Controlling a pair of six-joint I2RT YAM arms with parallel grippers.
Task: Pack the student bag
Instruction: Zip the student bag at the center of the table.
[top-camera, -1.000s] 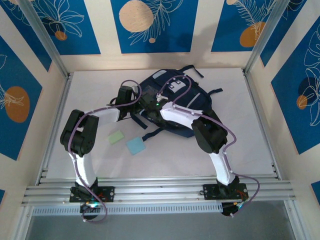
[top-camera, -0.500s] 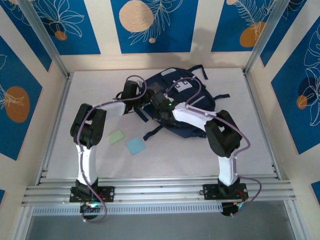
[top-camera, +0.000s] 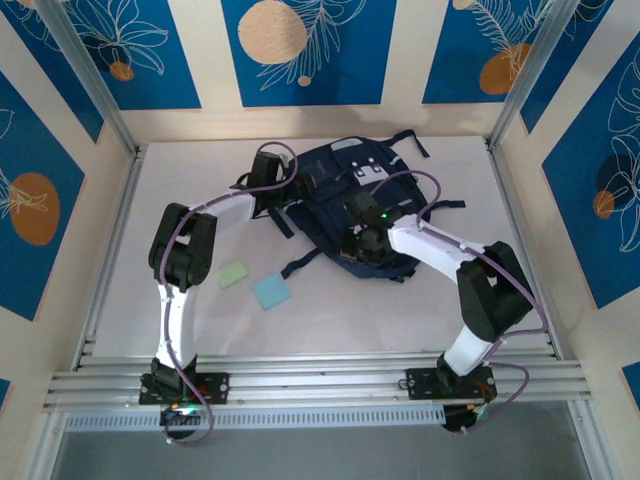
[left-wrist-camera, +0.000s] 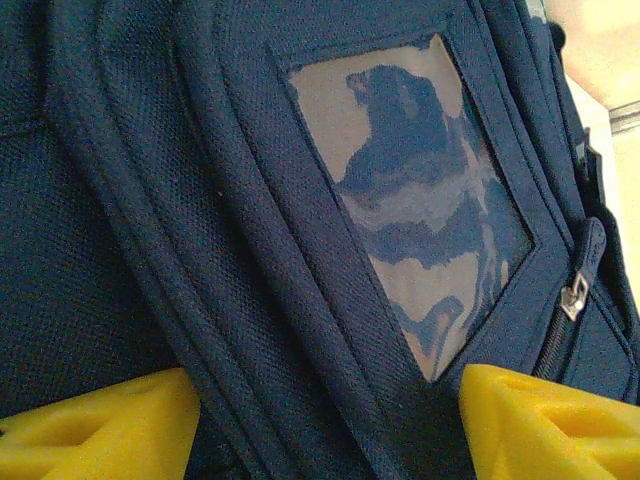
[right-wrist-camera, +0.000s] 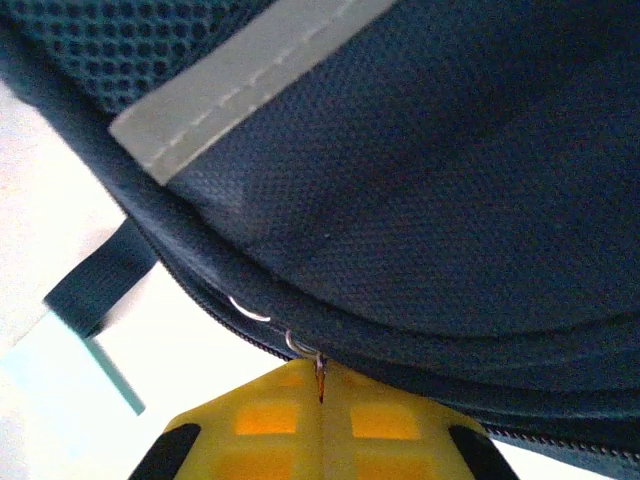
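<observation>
The student bag (top-camera: 330, 172) lay at the back middle of the surface (top-camera: 340, 320), your right hand (right-wrist-camera: 320, 400) clenched on its zipper pull (right-wrist-camera: 320, 372), your left hand (left-wrist-camera: 325, 405) released, spread against its front.

The dark student bag (top-camera: 350, 195) takes up the far middle of the white worktop (top-camera: 420, 310), and a loose strap (top-camera: 300, 265) trails toward the near side. Both arms bend over it. The left claw (left-wrist-camera: 320, 420) is spread wide against the fabric on the bag's left, and the right claw (right-wrist-camera: 320, 425) is pinched closed on a zip pull (right-wrist-camera: 320, 378) at its near edge. A green paper square (top-camera: 233, 274) and a blue paper square (top-camera: 271, 291) lie flat beside the left arm (top-camera: 185, 250). Bare worktop runs along the near edge and on both sides of the bag, out to the side walls (top-camera: 600, 200).
</observation>
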